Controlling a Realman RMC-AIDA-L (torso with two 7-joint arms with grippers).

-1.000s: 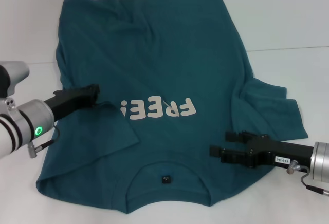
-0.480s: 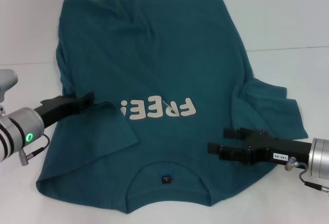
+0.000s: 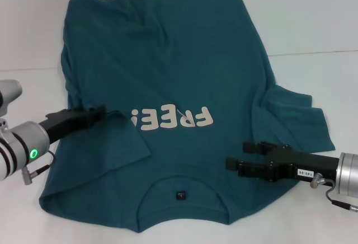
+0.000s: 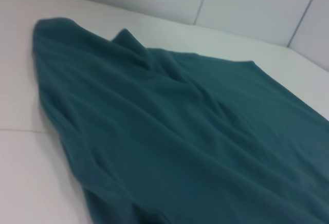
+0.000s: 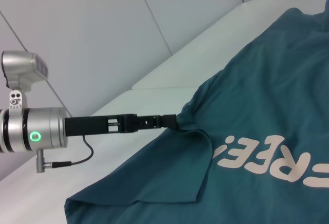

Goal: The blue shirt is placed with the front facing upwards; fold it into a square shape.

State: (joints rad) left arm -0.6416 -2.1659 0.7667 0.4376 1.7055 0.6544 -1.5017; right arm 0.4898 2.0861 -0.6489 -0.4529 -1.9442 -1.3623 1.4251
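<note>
The blue shirt [image 3: 173,70] lies front up on the white table, collar and neck label toward me and "FREE!" lettering across the chest. Its left sleeve [image 3: 120,140] is folded inward over the chest. My left gripper [image 3: 100,112] sits at the shirt's left edge, and its tip meets the corner of that fold. The left gripper [image 5: 174,121] is opening, with the cloth peaking up to it. My right gripper [image 3: 235,155] hovers open, low over the shirt beside the collar. The right sleeve [image 3: 296,118] lies rumpled and partly folded.
A white tabletop [image 3: 313,26] surrounds the shirt, with a seam line running across it on the right. A pale wall [image 5: 103,23] rises behind the table.
My left arm has drawn back and down to the left, its tip sliding slightly nearer along the sleeve fold. The right gripper has stayed in place. The shirt's shape looks the same.
</note>
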